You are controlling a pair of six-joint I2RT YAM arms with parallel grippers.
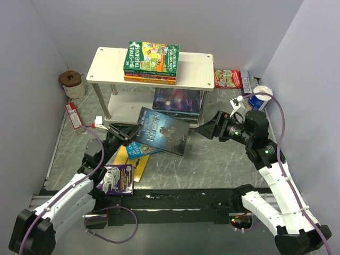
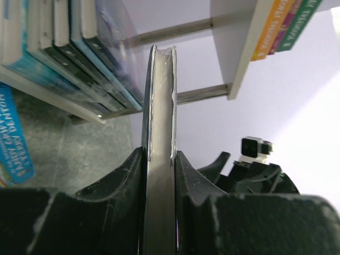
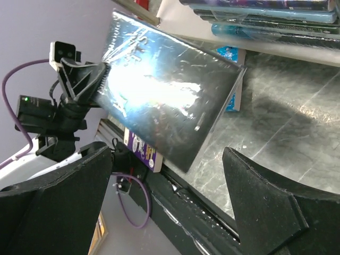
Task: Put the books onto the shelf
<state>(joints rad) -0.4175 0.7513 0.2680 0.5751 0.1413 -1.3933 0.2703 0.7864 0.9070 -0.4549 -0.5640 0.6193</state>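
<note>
The left jaws are clamped on the near-left edge of the dark blue-grey paperback with the castle cover. It hangs tilted just near of the low two-tier shelf with the pale wood top board, partly over a blue paperback lying on the grey marbled worktop. In the left wrist view its pale page edge is pinched tight between the two black fingers. The right jaws stand wide apart with nothing between them, just right of that book's right corner. A stack topped by a green Treehouse paperback lies on the top board, and another stack of dark-covered books sits on the white lower board. A plain yellow book and a purple one lie on the worktop by the left arm.
</note>
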